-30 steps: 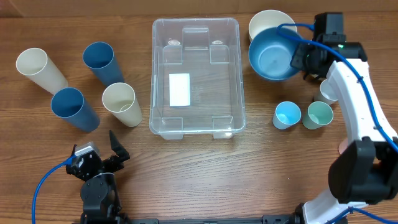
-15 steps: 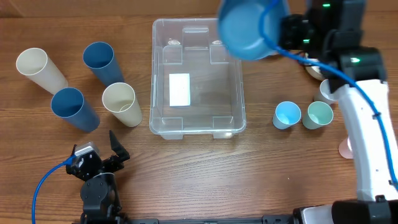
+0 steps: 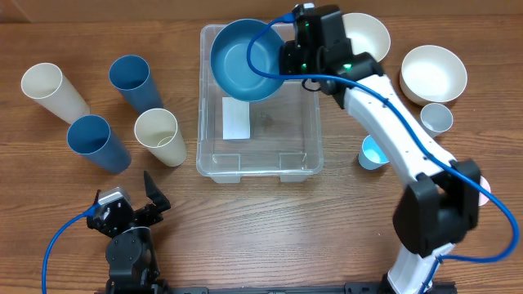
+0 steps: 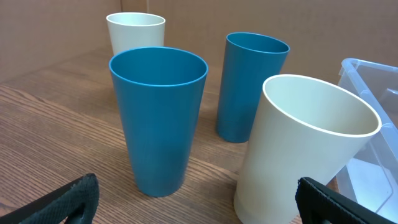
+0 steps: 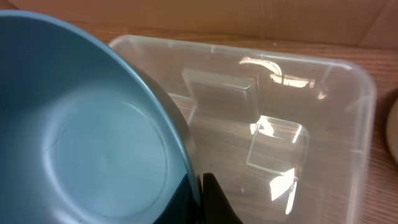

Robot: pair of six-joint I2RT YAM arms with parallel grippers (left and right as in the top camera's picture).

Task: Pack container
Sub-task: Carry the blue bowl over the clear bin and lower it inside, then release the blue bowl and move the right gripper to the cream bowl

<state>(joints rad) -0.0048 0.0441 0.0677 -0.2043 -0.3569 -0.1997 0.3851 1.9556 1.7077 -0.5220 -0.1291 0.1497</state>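
- gripping the rim of the blue bowl [image 3: 245,59], the right tool [image 3: 288,59] is clamped tight on its right-hand edge and is carrying it mouth-up above the container [image 3: 278,143].
- the container is sitting in the middle of the surface [image 3: 343,237], its long axis running from the near edge away toward the far edge, with the white label [image 3: 236,118] showing through its floor.
- the bowl is hanging over the far left corner of the container, its rim close to the far wall and the left wall; in the right wrist view the clear floor [image 5: 273,143] is showing beyond the bowl's edge, so i judge the bowl to be above the floor, not resting on it.
- the coming move looks like a straight lowering; the tight side is the left and far walls, while open room is lying toward the near end and the right wall.
- the right arm is the nearer one by far, reaching across from the right over the container's far end.
- the left tool [image 3: 127,198] is resting at the near left with its jaws spread wide and nothing between them, facing the tall cups [image 4: 158,118], well apart from the container.
- two white bowls [image 3: 433,73] and some small cups [image 3: 435,117] are waiting to the right of the container.
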